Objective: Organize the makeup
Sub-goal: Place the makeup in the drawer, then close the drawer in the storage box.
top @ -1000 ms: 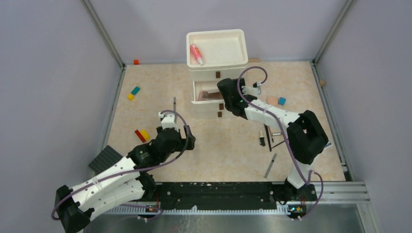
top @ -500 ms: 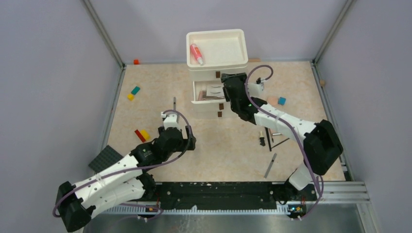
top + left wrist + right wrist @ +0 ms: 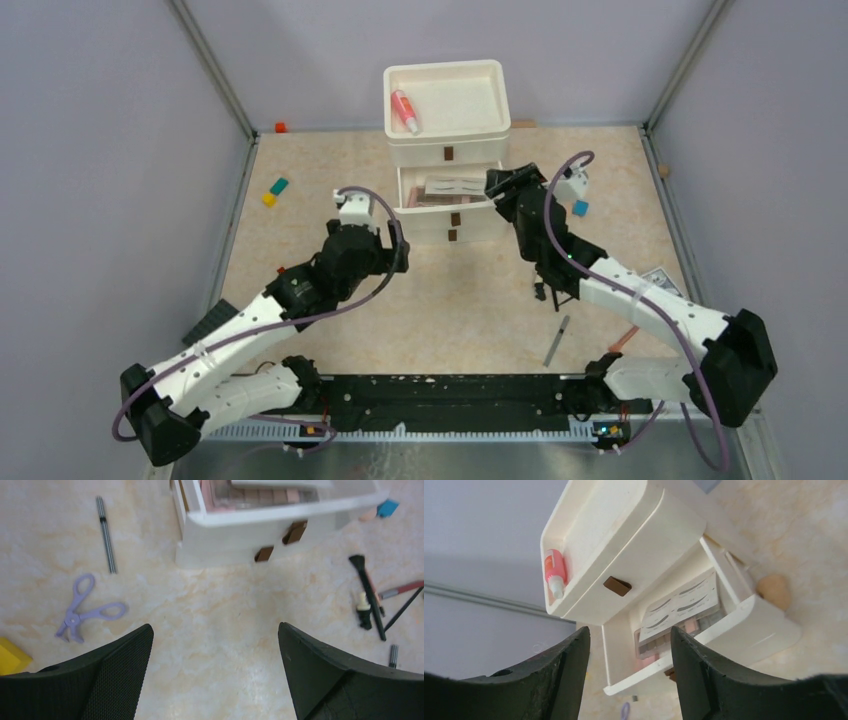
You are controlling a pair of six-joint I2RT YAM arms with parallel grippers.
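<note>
Right wrist view shows the right gripper (image 3: 629,635) open and empty beside the pulled-out drawer (image 3: 764,625), where the white eyebrow card (image 3: 681,600) lies loose on top and could snag if that drawer gets pushed shut; the left gripper (image 3: 215,630) gapes empty too.

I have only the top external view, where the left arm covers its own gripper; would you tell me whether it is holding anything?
Observer: No. In the left wrist view the left gripper is open, with nothing between its fingers.
Operator: Thank you. Does anything lie under that arm?
Observer: Yes, a purple scissor-shaped tool lies flat on the table, close to a thin grey pencil.
Operator: And the right gripper?
Observer: The right wrist view shows the right gripper open and empty, facing the open drawer that holds the white eyebrow card.
</note>
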